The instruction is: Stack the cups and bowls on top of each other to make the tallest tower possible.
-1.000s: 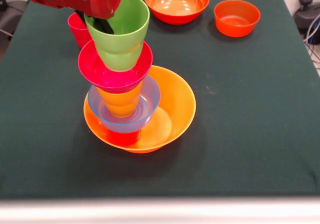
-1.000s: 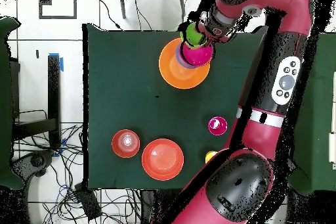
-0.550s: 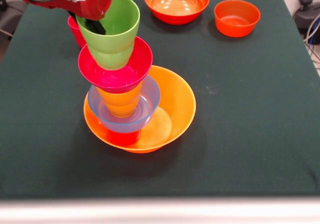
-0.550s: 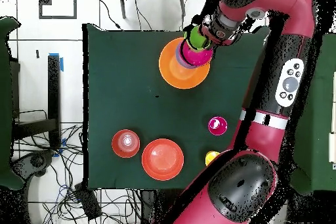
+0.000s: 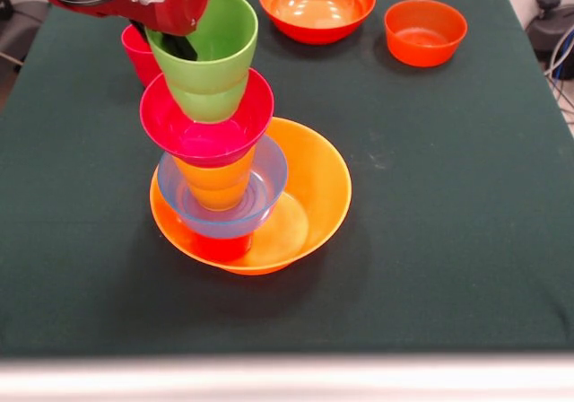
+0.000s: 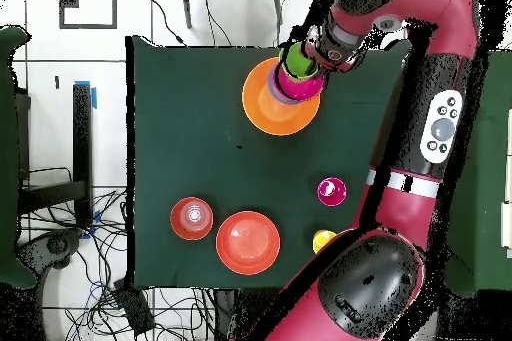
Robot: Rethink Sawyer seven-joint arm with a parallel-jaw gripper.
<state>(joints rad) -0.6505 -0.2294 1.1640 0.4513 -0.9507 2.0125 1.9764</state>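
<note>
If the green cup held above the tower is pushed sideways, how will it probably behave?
The green cup is taller than wide and is held tilted above the magenta bowl, so it would probably tip. Its glossy plastic looks slippery and light. The gripper reaches into it, which may steady it.

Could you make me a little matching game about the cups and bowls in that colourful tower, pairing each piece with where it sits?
Things:
1. green cup
2. magenta bowl
3. light blue bowl
4. large orange bowl

Places:
A. at the very bottom, on the table
B. at the very top, by the gripper
C. directly under the green cup
D. holding the orange cup

Pairs: 1-B, 2-C, 3-D, 4-A
</note>
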